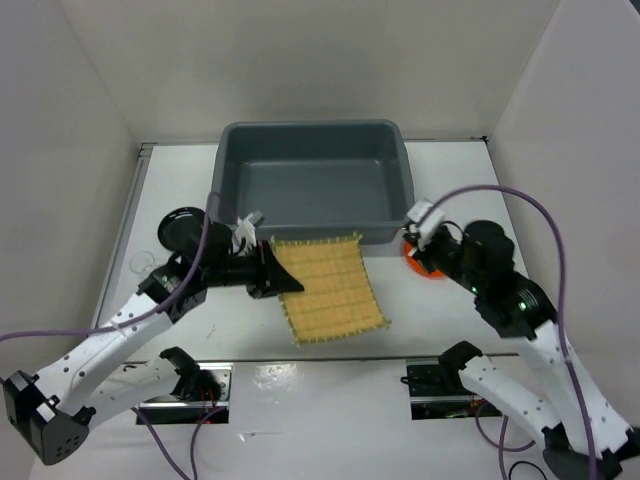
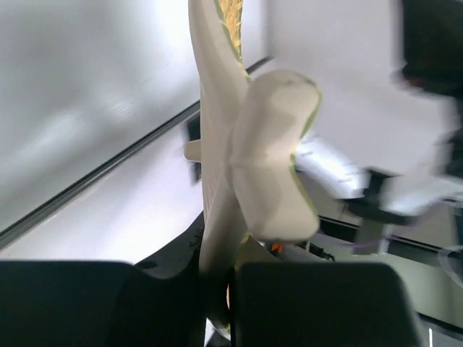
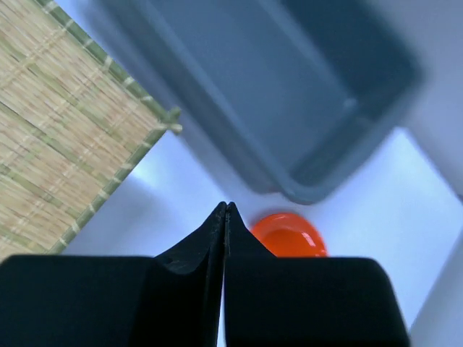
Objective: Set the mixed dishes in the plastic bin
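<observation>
The left pincer [image 1: 272, 270] is closed on the left edge of the square tan woven bamboo mat [image 1: 335, 290]. From the left wrist camera the mat shows edge-on, running between the two black fingers and curling just past them. The rest of the mat hangs above the white tabletop [image 1: 440, 325], with its far edge just beside the near wall of the large dark grey plastic bin [image 1: 310, 127]. The bin stands at the back of the tabletop, midway between the arms.

The right pincer [image 3: 226, 206] is fully closed with nothing between its tips. It hangs over the tabletop at the bin's near right corner. The small round orange plate [image 3: 289, 235] lies just beyond its tips, close to that corner and outside the bin. The small round black plate [image 1: 183, 225] sits on the tabletop left of the bin, near its near left corner, just behind the left arm.
</observation>
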`<move>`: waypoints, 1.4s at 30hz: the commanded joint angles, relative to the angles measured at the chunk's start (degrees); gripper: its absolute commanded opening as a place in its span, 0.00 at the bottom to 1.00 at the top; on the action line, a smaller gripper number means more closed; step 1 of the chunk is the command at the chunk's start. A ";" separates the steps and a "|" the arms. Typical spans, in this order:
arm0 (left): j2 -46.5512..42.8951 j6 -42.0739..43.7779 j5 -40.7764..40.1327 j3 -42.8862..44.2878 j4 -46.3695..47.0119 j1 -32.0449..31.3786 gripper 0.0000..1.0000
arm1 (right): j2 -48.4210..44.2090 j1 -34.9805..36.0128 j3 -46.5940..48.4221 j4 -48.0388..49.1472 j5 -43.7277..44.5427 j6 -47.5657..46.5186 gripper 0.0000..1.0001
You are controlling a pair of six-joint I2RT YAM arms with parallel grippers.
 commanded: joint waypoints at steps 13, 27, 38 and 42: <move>74.68 31.95 21.91 94.79 -32.12 22.44 0.00 | -11.46 -10.53 -13.26 11.18 23.55 8.85 0.18; 117.55 23.97 31.75 137.82 -33.73 27.19 0.00 | -9.17 -13.43 -14.58 12.32 25.22 9.90 0.21; 123.45 21.77 35.97 137.82 -28.01 24.29 0.08 | -5.84 -13.96 -14.58 12.32 24.61 9.90 0.47; 123.45 21.77 37.02 137.82 -27.49 24.29 0.99 | -5.83 -13.96 -14.58 12.32 24.61 9.90 0.64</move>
